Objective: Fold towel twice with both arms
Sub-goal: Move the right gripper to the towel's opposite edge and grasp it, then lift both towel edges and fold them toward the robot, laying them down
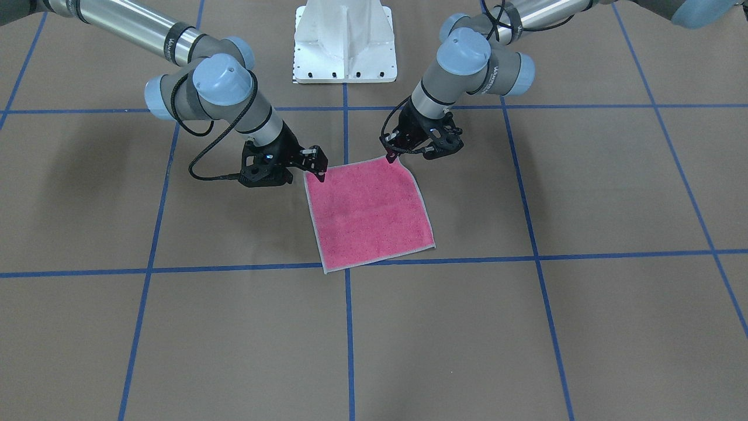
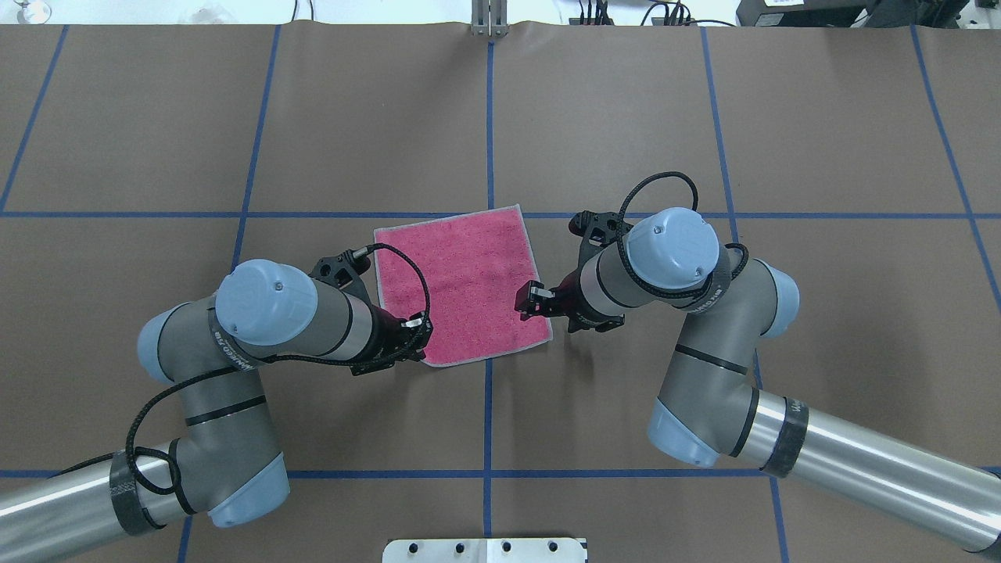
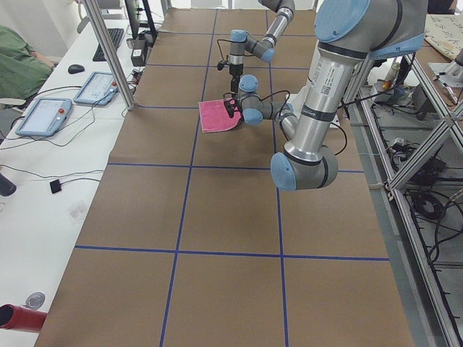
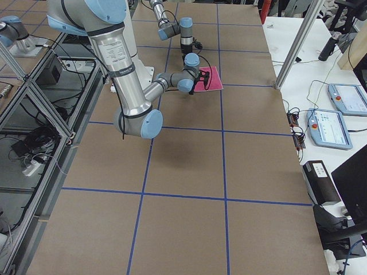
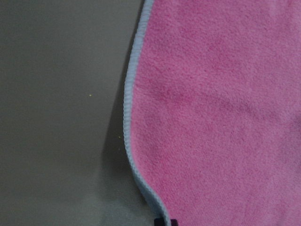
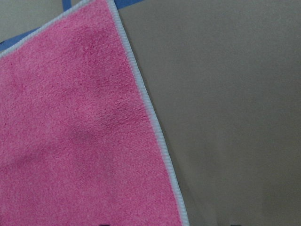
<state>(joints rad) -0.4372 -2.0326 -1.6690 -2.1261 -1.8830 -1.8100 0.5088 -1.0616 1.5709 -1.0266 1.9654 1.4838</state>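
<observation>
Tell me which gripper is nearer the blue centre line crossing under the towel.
Right. The right gripper is at the towel's near right corner, beside the line; the left gripper is at the near left corner, farther off.

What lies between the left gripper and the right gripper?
Only the pink towel, spread flat with its pink side up; the overhead view shows it.

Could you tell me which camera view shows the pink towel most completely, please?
The exterior front-facing view: the pink square terry towel lies almost unobstructed, light grey edging visible. In the overhead view, the left gripper and right gripper overlap its near end; side views show it small, wrist views only part of it.
</observation>
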